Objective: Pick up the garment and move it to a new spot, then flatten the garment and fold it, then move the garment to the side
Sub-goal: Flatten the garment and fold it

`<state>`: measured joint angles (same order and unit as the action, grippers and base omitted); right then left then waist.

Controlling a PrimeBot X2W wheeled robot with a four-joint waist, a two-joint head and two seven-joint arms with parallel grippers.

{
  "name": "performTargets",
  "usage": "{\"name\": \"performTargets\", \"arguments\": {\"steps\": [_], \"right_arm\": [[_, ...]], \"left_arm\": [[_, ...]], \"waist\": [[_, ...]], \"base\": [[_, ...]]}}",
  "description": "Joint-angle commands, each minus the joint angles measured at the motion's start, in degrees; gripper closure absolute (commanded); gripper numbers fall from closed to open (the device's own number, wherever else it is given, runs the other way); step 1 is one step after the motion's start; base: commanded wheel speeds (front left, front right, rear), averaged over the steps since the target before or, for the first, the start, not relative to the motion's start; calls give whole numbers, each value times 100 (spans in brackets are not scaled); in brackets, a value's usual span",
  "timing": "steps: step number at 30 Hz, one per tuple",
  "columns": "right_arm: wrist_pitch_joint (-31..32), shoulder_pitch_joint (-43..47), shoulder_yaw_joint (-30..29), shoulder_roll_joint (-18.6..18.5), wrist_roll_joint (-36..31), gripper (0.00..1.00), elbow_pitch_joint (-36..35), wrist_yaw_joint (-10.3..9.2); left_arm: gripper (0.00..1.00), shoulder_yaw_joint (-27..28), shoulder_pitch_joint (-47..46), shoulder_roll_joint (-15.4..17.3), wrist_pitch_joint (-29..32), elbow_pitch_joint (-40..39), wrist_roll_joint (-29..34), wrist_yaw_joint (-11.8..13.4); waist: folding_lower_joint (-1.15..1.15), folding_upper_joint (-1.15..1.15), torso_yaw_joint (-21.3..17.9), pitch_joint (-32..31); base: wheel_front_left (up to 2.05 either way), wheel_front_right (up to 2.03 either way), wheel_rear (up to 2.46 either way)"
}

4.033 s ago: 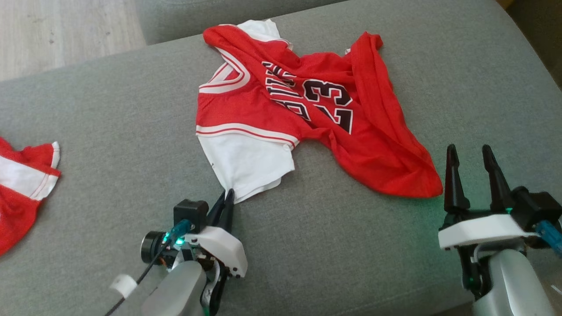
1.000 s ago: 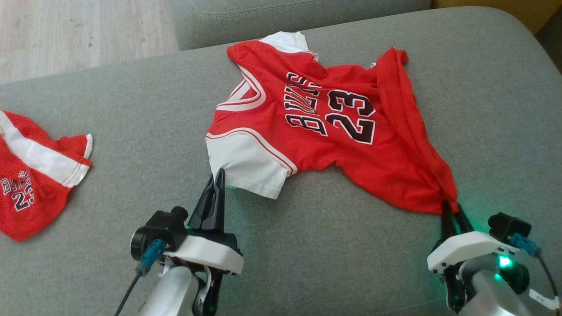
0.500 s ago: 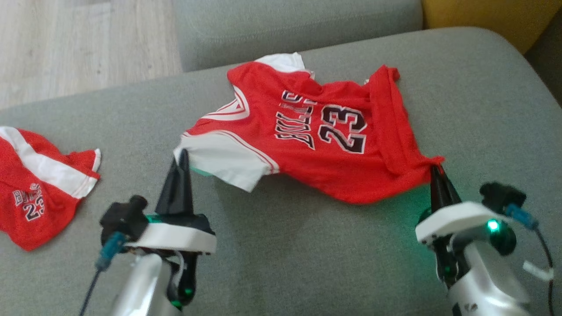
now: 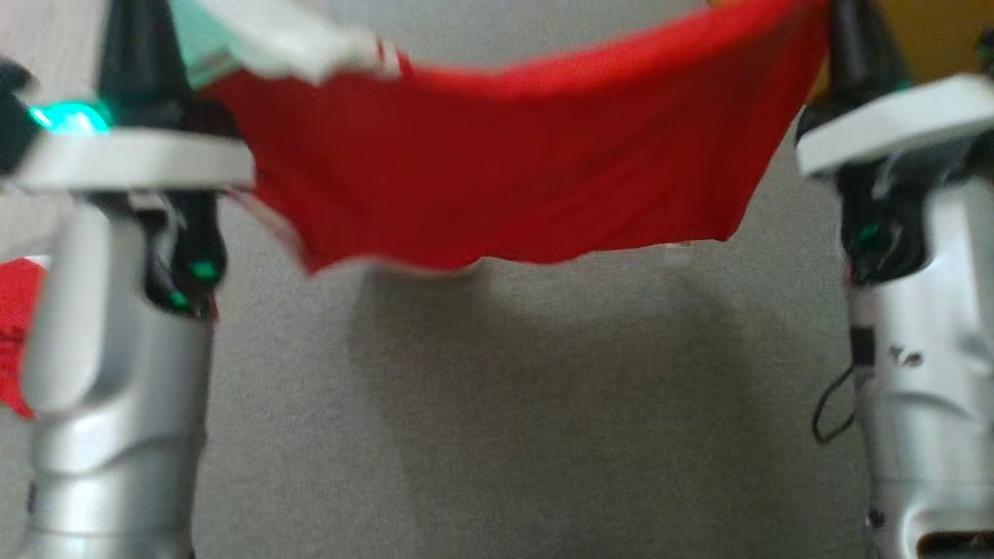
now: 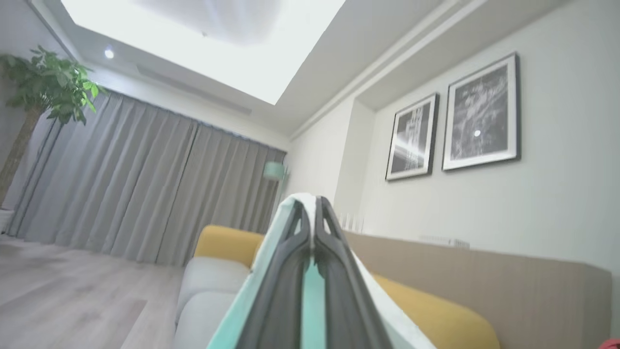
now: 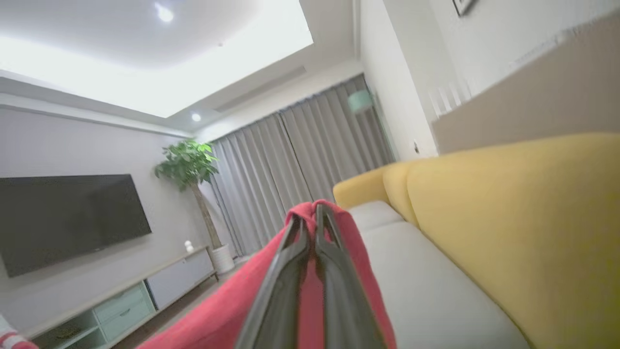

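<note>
The garment (image 4: 505,171) hung stretched in the air above the grey sofa cushion (image 4: 543,419), its white edge pinched in the closed left jaws and a red edge pinched in the closed right jaws.

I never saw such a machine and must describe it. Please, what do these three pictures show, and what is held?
This is a two-armed wheeled robot; each arm ends in a two-fingered gripper. One picture comes from its head camera, looking down; two come from wrist cameras looking along the fingers, so they show the curtains beyond. In the head view a red jersey hangs above a grey sofa cushion, stretched between the grippers. The left gripper is shut on its white part, the right gripper on a red edge. Another red garment lies at the left.
</note>
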<state>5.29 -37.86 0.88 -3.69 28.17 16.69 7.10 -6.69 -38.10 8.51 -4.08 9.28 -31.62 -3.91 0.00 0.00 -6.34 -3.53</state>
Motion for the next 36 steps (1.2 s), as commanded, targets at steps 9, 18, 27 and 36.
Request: {"name": "performTargets", "arguments": {"steps": [9, 18, 27, 36], "right_arm": [[546, -422, -263, 72, -168, 100, -1536, 39], [1038, -751, -640, 79, -400, 100, -1469, 39], [-15, -3223, -537, 80, -1172, 100, 893, 39], [-1624, -4374, -727, -66, -1498, 100, 3167, 39]], "left_arm": [[100, 547, -764, 320, 787, -1368, -385, 407], [100, 336, -1084, 742, 1518, -1119, -202, 450], [100, 111, -3503, 1157, 709, 1416, 419, -1], [100, -85, -4570, 987, -536, 3180, 434, -276]], "waist": [[0, 0, 59, 3], [0, 0, 57, 995], [0, 0, 134, 2293], [0, 0, 440, 2415]], "base": [[0, 0, 0], [0, 0, 0], [0, 0, 0], [0, 0, 0]]}}
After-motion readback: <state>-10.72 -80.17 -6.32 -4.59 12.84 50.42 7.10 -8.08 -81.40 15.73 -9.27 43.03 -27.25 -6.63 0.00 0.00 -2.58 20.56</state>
